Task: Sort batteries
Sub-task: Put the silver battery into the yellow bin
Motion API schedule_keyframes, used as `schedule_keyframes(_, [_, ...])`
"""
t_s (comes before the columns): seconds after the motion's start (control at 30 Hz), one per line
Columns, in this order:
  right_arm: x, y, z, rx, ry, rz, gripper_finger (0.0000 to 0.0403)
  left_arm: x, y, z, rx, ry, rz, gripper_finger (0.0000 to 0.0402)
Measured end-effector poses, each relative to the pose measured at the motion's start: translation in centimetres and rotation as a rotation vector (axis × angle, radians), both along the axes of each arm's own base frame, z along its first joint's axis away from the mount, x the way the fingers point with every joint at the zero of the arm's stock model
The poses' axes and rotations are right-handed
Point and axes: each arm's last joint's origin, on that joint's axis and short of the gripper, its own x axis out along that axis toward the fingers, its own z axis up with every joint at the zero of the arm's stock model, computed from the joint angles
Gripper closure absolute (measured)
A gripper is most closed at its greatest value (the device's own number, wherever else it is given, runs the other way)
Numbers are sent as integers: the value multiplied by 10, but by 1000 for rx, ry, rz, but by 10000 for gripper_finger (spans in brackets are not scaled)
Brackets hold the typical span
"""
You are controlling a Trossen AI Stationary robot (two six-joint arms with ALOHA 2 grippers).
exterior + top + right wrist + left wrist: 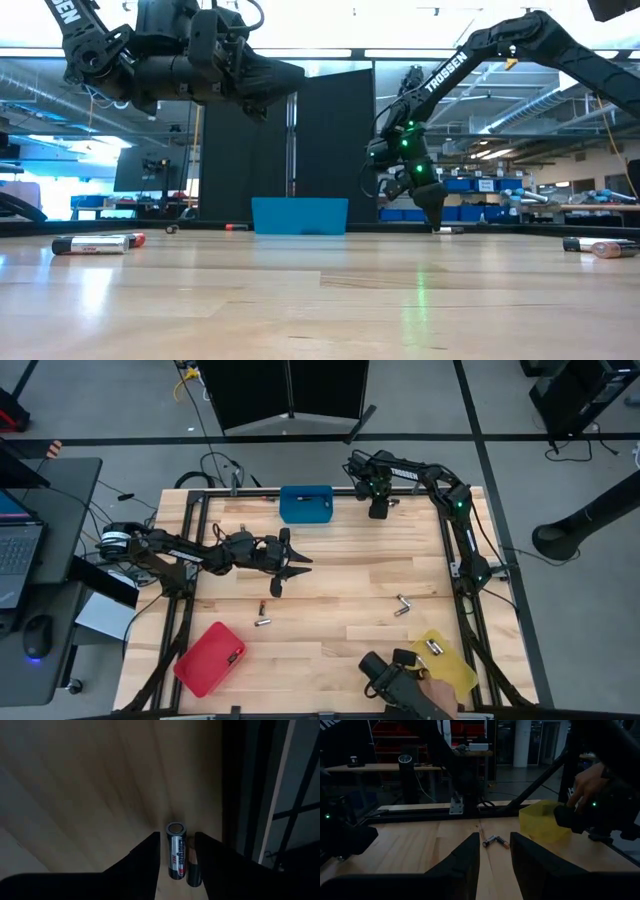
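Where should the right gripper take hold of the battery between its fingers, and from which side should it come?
Probably at mid-body, from straight above. The battery lies flat on the table, lengthwise between the open fingers of the right gripper, so they would close across its round sides. A second battery lies close beside it and might get in the way.

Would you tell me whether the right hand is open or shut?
Open: the right hand straddles a battery lying on the table, fingers apart.

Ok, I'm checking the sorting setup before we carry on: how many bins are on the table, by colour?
Blue bin: 1
Red bin: 1
Yellow bin: 1
Total: 3
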Motion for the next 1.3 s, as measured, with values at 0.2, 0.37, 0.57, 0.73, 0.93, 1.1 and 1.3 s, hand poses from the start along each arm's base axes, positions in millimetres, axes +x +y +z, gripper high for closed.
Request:
schedule_keyframes(0.2, [0,0,0,0,-3,-6,268,0,0,0,0,0,0,287])
schedule_keyframes(0.37, [0,0,-1,-2,-5,-10,268,0,0,0,0,0,0,287])
schedule_keyframes(0.57, [2,1,-15,-53,135,28,277,0,0,0,0,0,0,287])
schedule_keyframes(0.73, [4,3,-16,-54,144,50,303,0,0,0,0,0,0,287])
schedule_keyframes(0.93, [3,1,-16,-59,167,89,350,0,0,0,0,-3,0,287])
schedule_keyframes(1.1, [2,1,-16,-61,171,93,350,0,0,0,0,-1,0,287])
schedule_keyframes(1.3, [2,2,-16,-51,180,95,351,0,0,0,1,-1,0,287])
